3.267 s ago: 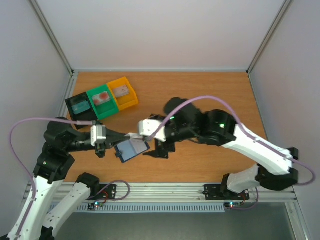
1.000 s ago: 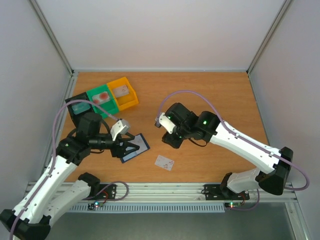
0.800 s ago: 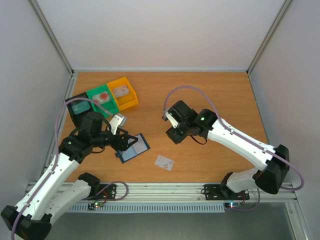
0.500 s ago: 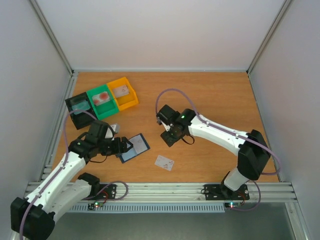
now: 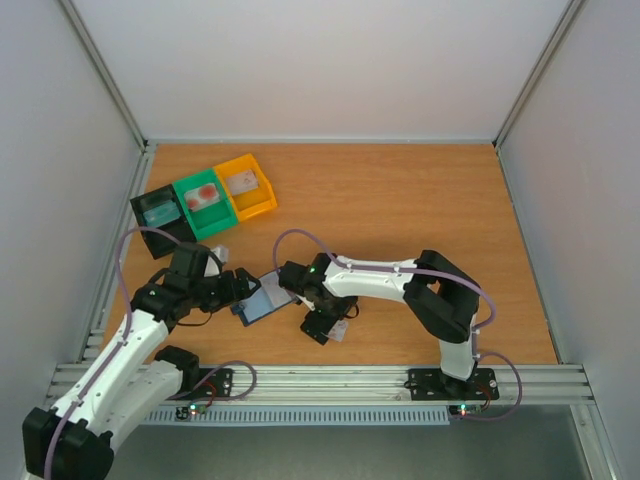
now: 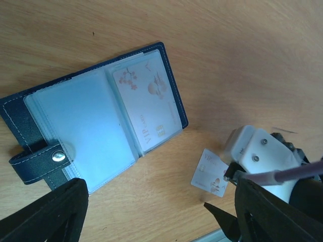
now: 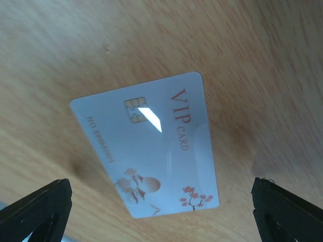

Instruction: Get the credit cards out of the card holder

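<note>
black fingers (image 7: 35,214) of the right pincer (image 7: 161,201) stand fully apart and grip nothing. directly beneath them, flat on the wooden table (image 7: 252,45), lies the loose card (image 7: 146,146), pale with reddish blossom marks and a gold chip. legible on it: "vip card" in red, and a line beginning "no" whose number is too blurred to read. the left pincer (image 6: 159,201) likewise gapes wide and empty, hovering over the card holder (image 6: 75,126). the holder lies open on the table, with a navy cover and a snap tab at its 8 o'clock corner. in the left wrist view the loose card sits at 4 o'clock of the holder, apart from it. the pocketed card (image 6: 149,106), with the same blossom design and "vip card" lettering, fills the holder's 3 o'clock sleeve. the 9 o'clock sleeve looks bare, though deeper leaves cannot be judged. at 11 o'clock of the holder in the top view stand a black bin (image 5: 165,236), a green bin (image 5: 218,222) and a yellow bin (image 5: 257,207). each holds a small flat piece, too small to read. judged progress: one card is out on the table, and at least one is left to draw. no brand shows beyond the card lettering.
</note>
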